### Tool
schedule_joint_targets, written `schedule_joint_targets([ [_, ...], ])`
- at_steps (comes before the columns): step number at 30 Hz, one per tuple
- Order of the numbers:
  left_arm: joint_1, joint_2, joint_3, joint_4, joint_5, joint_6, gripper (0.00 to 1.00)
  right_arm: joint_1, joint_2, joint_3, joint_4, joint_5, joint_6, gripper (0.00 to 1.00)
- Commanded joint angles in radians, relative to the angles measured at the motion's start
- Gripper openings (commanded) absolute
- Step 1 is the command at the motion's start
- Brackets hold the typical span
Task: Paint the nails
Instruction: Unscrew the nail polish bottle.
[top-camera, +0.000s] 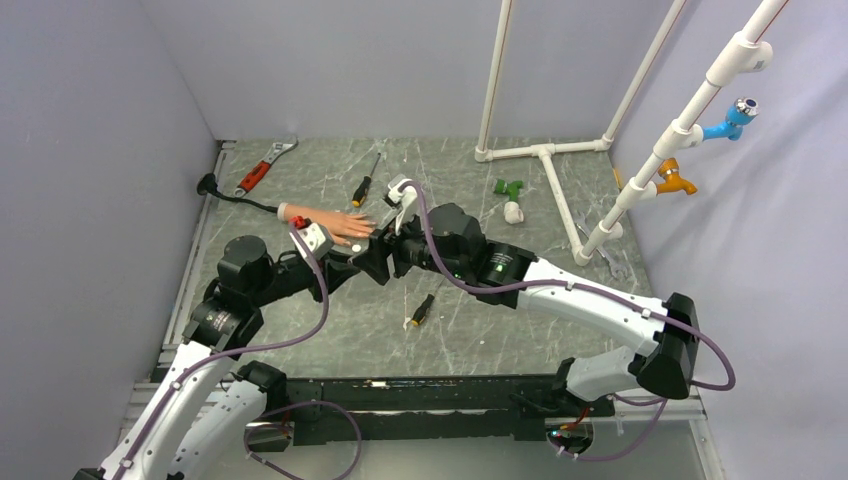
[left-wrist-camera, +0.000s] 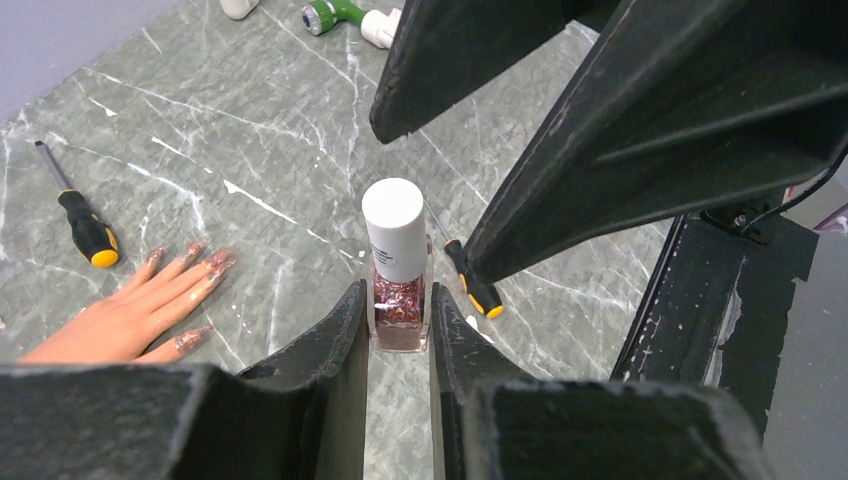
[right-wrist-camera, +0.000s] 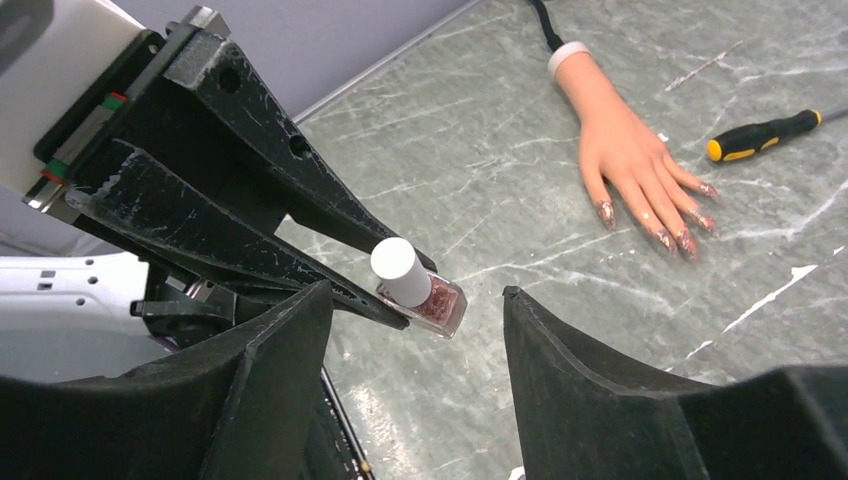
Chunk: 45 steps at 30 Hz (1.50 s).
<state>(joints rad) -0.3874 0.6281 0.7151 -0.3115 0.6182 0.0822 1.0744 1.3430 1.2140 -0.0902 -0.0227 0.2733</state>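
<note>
Gripping polish bottle (right-wrist-camera: 445, 305), white cap (left-wrist-camera: 393, 215) on, pink glitter polish (left-wrist-camera: 398, 298) inside: left hand (left-wrist-camera: 398, 318) clamped; right hand (right-wrist-camera: 415, 293) parted, empty.

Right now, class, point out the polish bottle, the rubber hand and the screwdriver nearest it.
polish bottle (left-wrist-camera: 393, 228): left wrist view, white cap.
rubber hand (right-wrist-camera: 620, 150): right wrist view, back of the hand.
screwdriver (right-wrist-camera: 765, 133): right wrist view, black handle.

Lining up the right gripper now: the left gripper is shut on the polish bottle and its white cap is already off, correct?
No: the left gripper is shut on the polish bottle, but its white cap is on it, as the left wrist view shows.
</note>
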Motion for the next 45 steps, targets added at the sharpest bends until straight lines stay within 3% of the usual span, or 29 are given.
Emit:
schedule_joint_targets([
  [1, 0.007, -0.004, 0.041, 0.044, -0.017, -0.019, 0.0, 0.017, 0.009, 0.067, -0.004, 0.064, 0.001, 0.64],
  [11, 0.012, -0.008, 0.04, 0.042, -0.026, -0.021, 0.0, 0.048, 0.069, 0.137, -0.036, 0.106, -0.025, 0.54],
  [16, 0.013, -0.004, 0.042, 0.041, -0.035, -0.025, 0.0, 0.063, 0.101, 0.174, -0.068, 0.117, -0.035, 0.42],
  [26, 0.015, 0.001, 0.044, 0.036, -0.048, -0.029, 0.0, 0.082, 0.122, 0.182, -0.102, 0.136, -0.034, 0.33],
  [34, 0.015, -0.012, 0.041, 0.035, -0.047, -0.027, 0.0, 0.089, 0.137, 0.182, -0.108, 0.148, -0.032, 0.1],
  [45, 0.015, -0.019, 0.041, 0.038, 0.04, -0.013, 0.0, 0.093, 0.128, 0.167, -0.108, 0.132, -0.074, 0.04],
])
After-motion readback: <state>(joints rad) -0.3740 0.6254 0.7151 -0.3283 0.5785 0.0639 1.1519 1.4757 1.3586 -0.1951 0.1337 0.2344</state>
